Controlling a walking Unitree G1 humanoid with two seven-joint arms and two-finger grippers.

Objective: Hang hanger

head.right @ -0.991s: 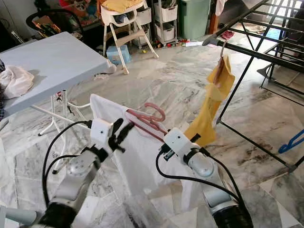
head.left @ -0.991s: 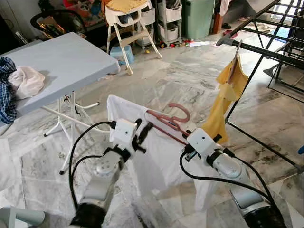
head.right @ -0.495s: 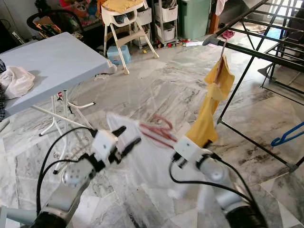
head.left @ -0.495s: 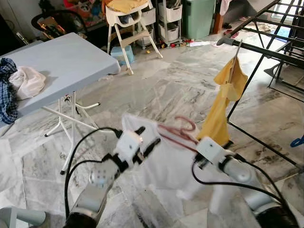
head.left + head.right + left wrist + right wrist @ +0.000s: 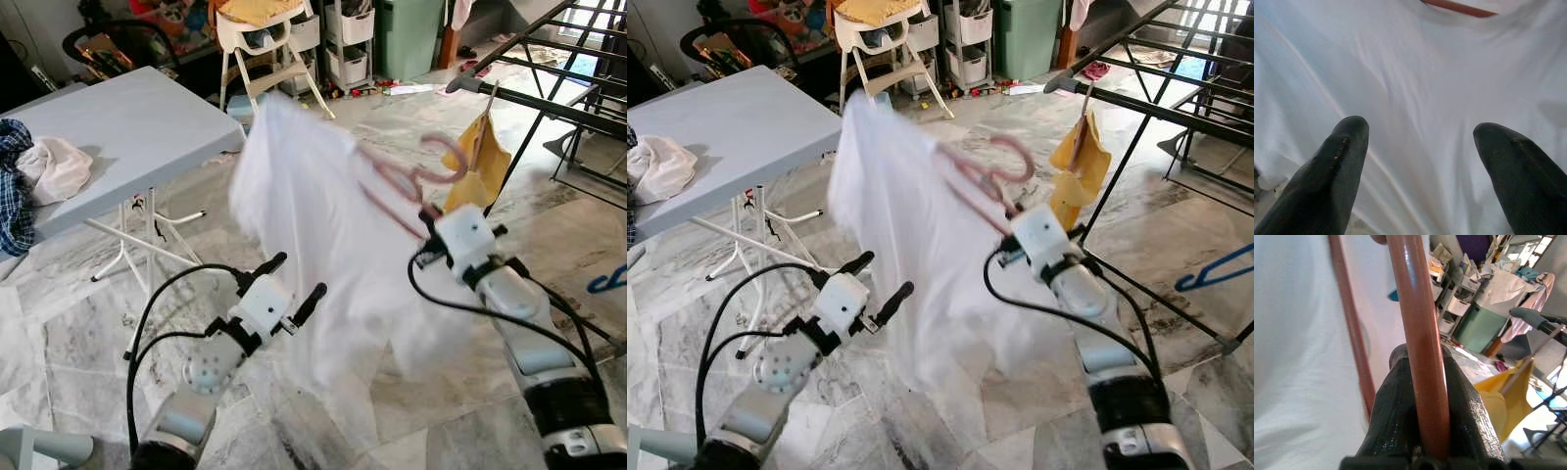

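Right claw (image 5: 1422,431): both black fingers are clamped on the shaft of the pink hanger (image 5: 411,176), seen plainly in the right wrist view. The hanger is held raised in front of the robot, hook uppermost and pointed toward the drying rack (image 5: 549,103), but well short of its rail. A white garment (image 5: 323,225) is draped on the hanger and is blurred, so it is judged to be swinging.

Left claw (image 5: 292,284): its 2 fingers are spread wide with nothing between them, and it is held low, just in front of the hanging white cloth, which is seen close ahead in the left wrist view.

Further out, a yellow garment (image 5: 480,166) is hung from the near rack rail, right beside the raised hook. A tabletop (image 5: 127,137) with a heap of clothes (image 5: 39,176) at its near left edge is noted to the robot's left, with a high chair (image 5: 260,49) beyond.

Risks, as judged: the hook could be snagged in the yellow garment instead of being seated on the rail. The swinging cloth could be slid off the hanger's shoulders, or caught by the spread left fingers. The thin shaft could be rotated within the grip by the garment's weight.
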